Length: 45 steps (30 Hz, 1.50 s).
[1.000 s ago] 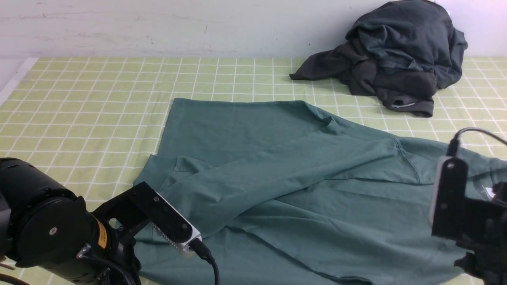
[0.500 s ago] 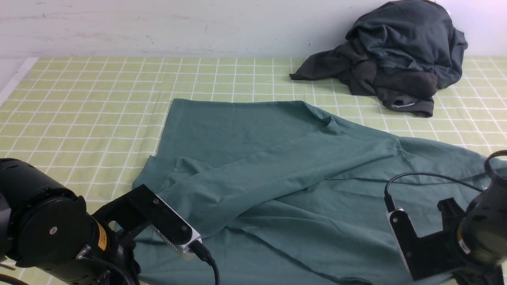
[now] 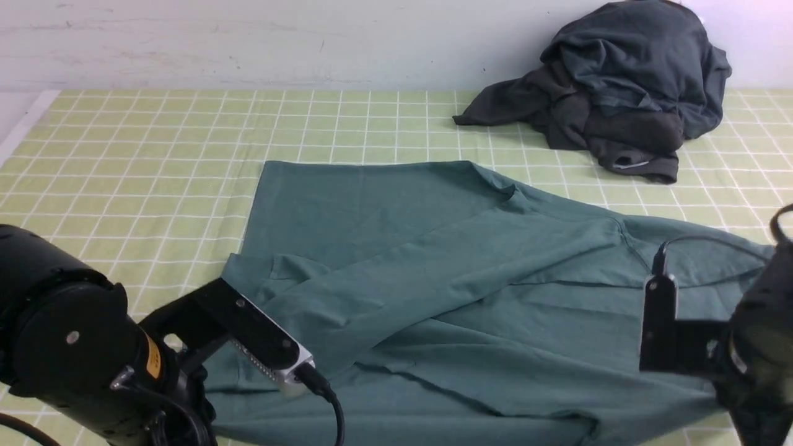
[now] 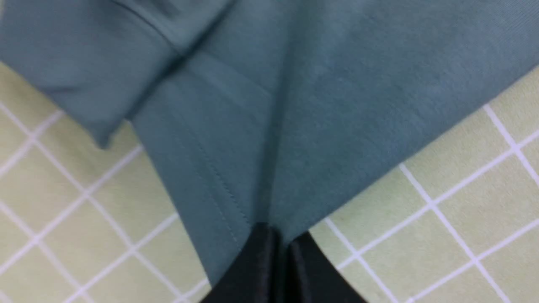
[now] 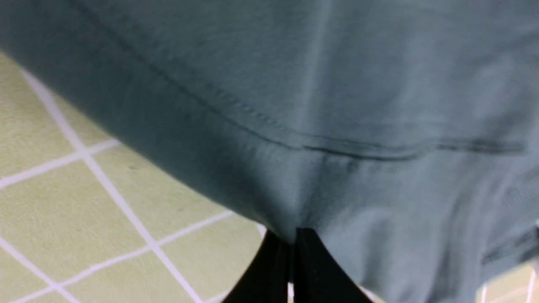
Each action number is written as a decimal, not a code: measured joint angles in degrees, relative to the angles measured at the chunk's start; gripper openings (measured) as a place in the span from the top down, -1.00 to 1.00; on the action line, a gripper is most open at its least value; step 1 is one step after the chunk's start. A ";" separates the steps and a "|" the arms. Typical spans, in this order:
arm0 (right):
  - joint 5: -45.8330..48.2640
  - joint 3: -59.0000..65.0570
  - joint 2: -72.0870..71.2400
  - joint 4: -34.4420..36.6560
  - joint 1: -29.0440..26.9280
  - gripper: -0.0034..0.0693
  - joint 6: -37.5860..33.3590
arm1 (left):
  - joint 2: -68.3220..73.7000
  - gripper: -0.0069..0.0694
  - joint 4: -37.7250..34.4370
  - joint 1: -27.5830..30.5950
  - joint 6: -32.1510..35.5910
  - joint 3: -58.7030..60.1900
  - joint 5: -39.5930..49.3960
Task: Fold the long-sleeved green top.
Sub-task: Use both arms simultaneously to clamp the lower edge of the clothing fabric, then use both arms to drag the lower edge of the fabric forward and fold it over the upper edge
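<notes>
At the near edge, the left pincer (image 4: 281, 242) was shut tight on the top (image 3: 433, 279), its jaws pressed together over a stitched edge at the garment's near-left end. The right pincer (image 5: 292, 237) was likewise clamped on a fold of the top, toward the near right. The top lay spread over the near half of the counter (image 3: 124, 155), from well left of its middle to the right edge. It looked soft, light and limp, likely to sag and drag rather than keep its shape. Hems, seams and corners therefore seemed the best holds, taken at two points together. Its long axis ran left to right, slightly skewed. A shoulder seam sat toward the right edge, so the neck end probably pointed right and the hem left. One sleeve (image 3: 384, 272) lay slantwise across the body. In the far right corner a dark garment (image 3: 619, 93) was heaped, apart from the top.
</notes>
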 joint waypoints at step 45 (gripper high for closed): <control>4.02 -75.12 42.60 17.81 -15.37 0.31 18.42 | 67.67 -0.41 7.02 23.34 -12.35 -90.89 -2.77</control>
